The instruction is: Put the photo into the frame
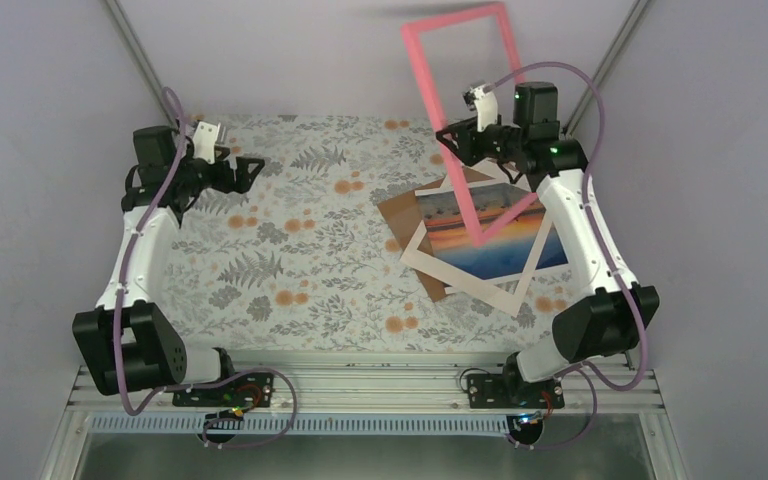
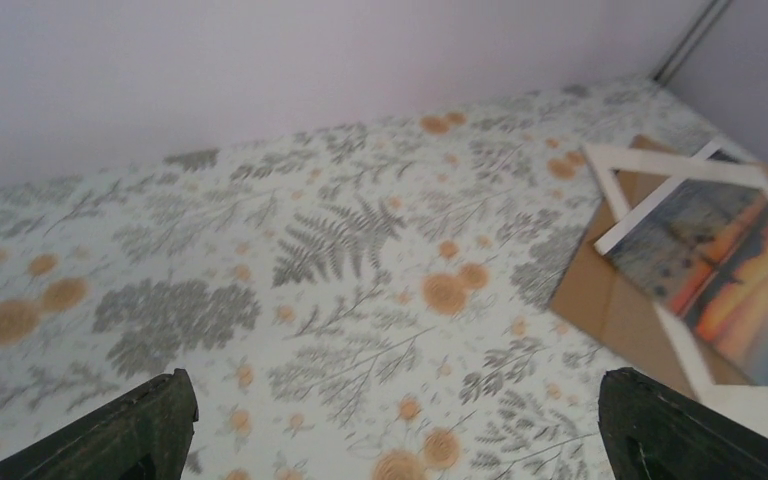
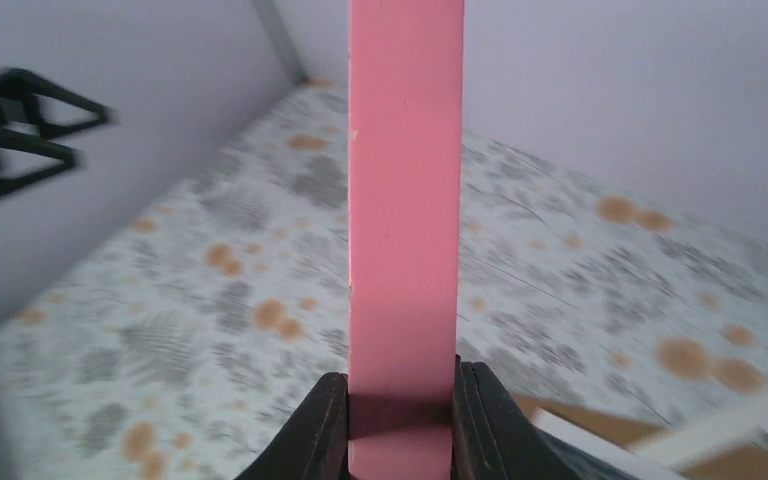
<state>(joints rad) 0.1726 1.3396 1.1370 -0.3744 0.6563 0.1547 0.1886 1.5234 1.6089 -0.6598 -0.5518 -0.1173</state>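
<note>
Pinching one rail of the frame (image 1: 428,90), the right gripper (image 3: 403,395) holds it tilted over the photo (image 1: 505,250); the left gripper (image 2: 397,400) has its fingers spread.

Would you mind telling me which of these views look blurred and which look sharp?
Top external: sharp and evenly lit. Left wrist: tablecloth and photo soft. Right wrist: frame crisp in the right gripper, tablecloth behind it smeared.
</note>
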